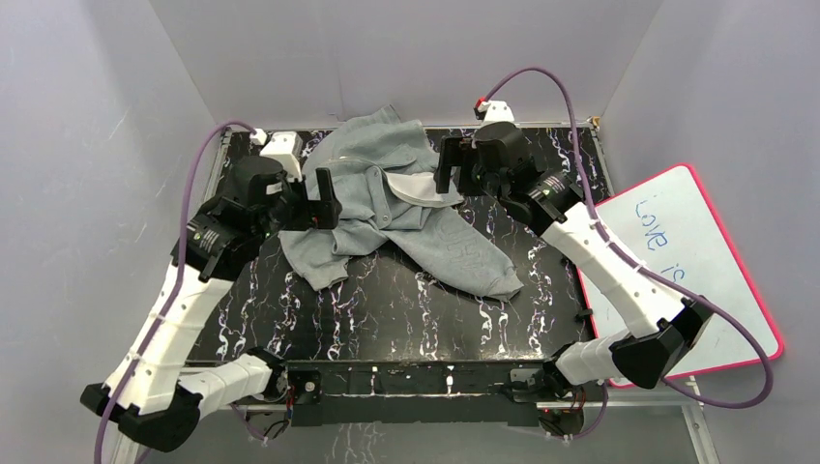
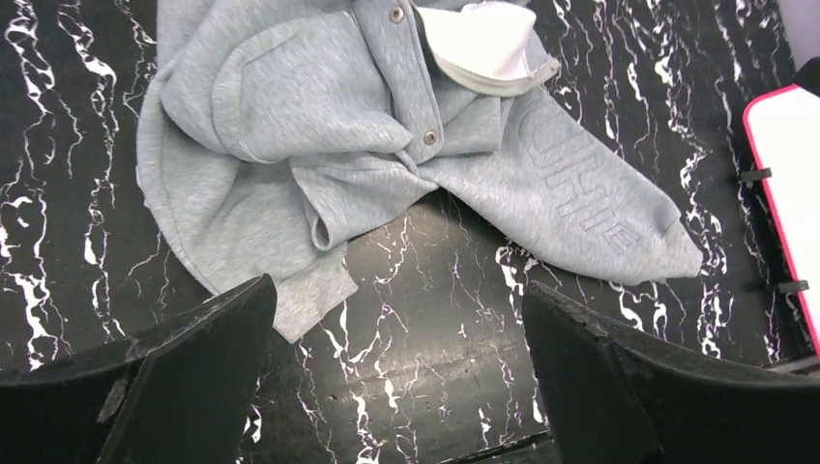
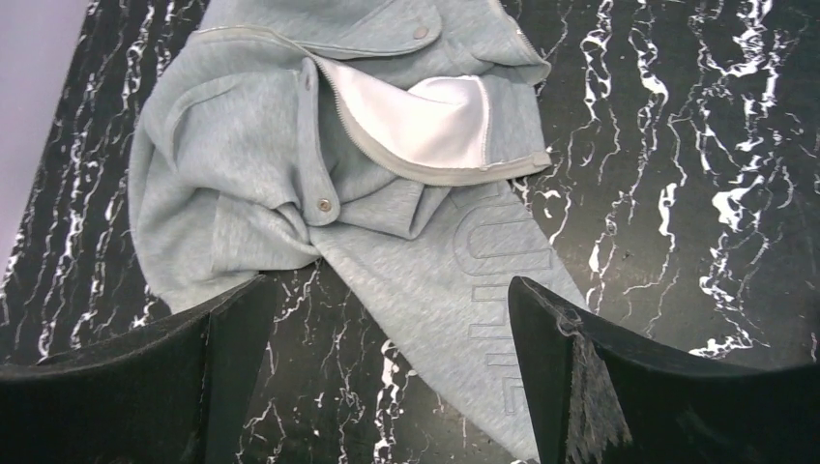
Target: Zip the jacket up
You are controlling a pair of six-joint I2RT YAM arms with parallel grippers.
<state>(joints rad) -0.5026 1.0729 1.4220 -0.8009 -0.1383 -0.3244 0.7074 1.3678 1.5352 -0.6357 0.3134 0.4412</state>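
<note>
The light grey fleece jacket (image 1: 372, 198) lies crumpled on the black marbled table (image 1: 406, 309), its front open. A flap is folded back and shows white lining (image 1: 418, 186). One sleeve with embossed lettering (image 1: 464, 253) stretches toward the near right. My left gripper (image 1: 311, 205) is open and empty, held above the jacket's left part. My right gripper (image 1: 459, 166) is open and empty, held above the jacket's right edge by the lining. The left wrist view shows the jacket (image 2: 290, 126) beyond the open gripper (image 2: 396, 329). The right wrist view shows the jacket (image 3: 242, 184), the lining (image 3: 416, 121) and the open gripper (image 3: 387, 329).
A white board with a red rim (image 1: 691, 261) and blue writing lies off the table's right edge, also in the left wrist view (image 2: 788, 164). Grey walls close in the back and both sides. Purple cables loop from both arms.
</note>
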